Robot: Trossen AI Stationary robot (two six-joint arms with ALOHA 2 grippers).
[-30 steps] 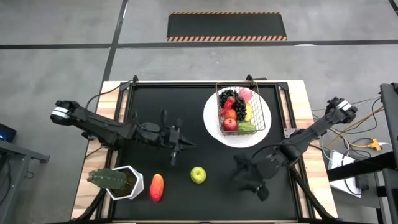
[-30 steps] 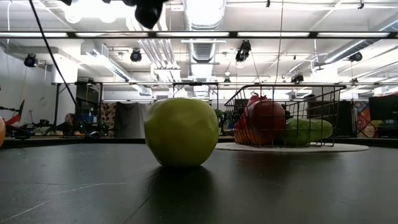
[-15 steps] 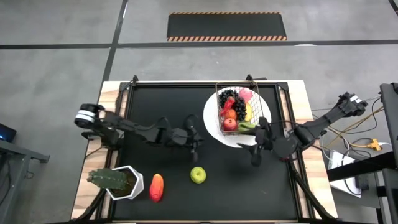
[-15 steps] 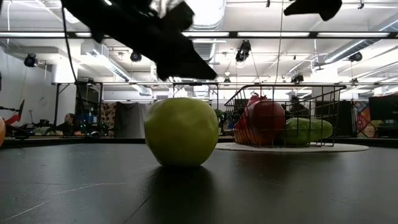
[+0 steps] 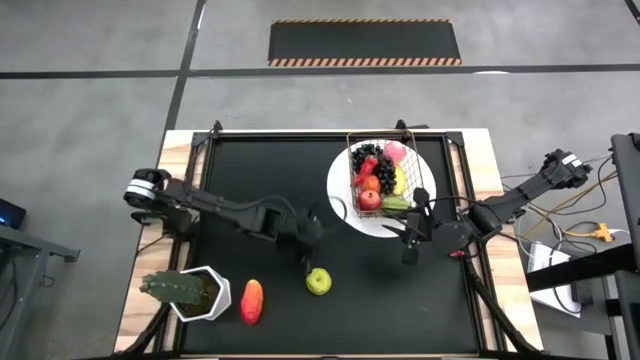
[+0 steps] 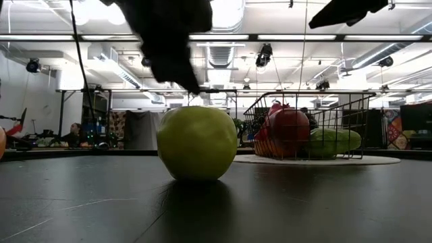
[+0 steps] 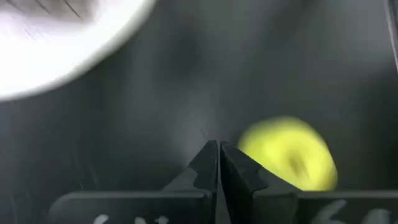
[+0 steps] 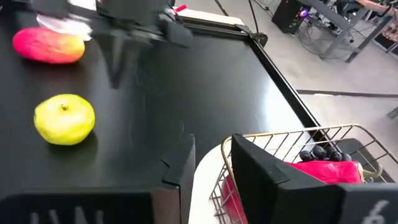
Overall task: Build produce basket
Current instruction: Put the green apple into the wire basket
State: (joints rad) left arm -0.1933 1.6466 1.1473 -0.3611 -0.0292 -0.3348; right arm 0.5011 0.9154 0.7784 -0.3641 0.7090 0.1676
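While the green apple sits loose on the worktop, the left gripper hovers just beside it, jaws pressed together. Smooth, round and probably light, it may roll; grip across its middle. The right gripper, jaws narrowly parted and empty, waits by the basket.

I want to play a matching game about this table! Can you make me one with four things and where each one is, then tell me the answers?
Things:
1. green apple
2. basket
3. cactus
4. left gripper

Places:
A. on the white plate
B. in the white pot
C. alone on the black mat, between the mango and the right gripper
D. just above the green apple, fingers shut

Pairs: 1-C, 2-A, 3-B, 4-D
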